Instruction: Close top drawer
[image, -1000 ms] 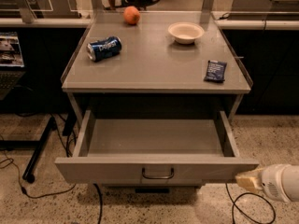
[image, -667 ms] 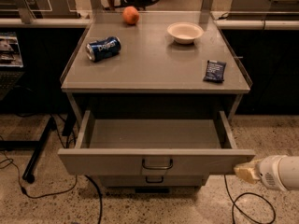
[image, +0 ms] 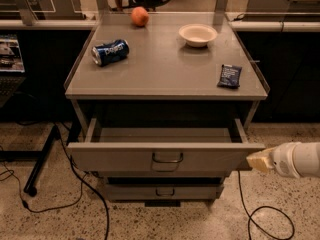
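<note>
Shallow grey metal top drawer (image: 120, 156) stands partly out of its cabinet (image: 165, 86), the tan-tipped white gripper (image: 257, 160) at its front's right end, likely placed to push it in; it is shut.

The white arm (image: 300, 159) juts in from the right edge, low in the view, lying nearly level and pointing left. Its yellowish pincer (image: 259, 160) sits at the arm's left end.

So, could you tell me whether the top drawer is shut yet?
No, partly open: the top drawer juts out, interior showing; gripper at its right corner.
</note>
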You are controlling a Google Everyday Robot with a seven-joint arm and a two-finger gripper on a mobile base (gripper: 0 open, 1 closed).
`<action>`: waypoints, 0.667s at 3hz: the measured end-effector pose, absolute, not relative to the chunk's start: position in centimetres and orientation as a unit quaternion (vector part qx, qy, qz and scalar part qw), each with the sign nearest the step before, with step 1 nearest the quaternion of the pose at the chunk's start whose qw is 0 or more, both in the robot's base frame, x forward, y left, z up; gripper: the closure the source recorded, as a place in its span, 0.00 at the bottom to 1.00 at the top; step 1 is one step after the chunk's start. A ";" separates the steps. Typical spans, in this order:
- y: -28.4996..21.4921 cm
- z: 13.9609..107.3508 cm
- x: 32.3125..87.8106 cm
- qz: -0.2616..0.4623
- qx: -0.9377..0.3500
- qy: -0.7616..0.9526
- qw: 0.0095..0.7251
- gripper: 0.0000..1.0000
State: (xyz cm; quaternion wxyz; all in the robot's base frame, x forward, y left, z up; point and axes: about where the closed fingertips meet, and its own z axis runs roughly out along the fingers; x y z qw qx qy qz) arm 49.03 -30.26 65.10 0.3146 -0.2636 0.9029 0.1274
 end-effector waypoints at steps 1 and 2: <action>-29.2 65.2 52.1 0.144 -0.284 0.896 0.310 1.00; -27.5 64.4 54.9 0.181 -0.300 0.887 0.300 1.00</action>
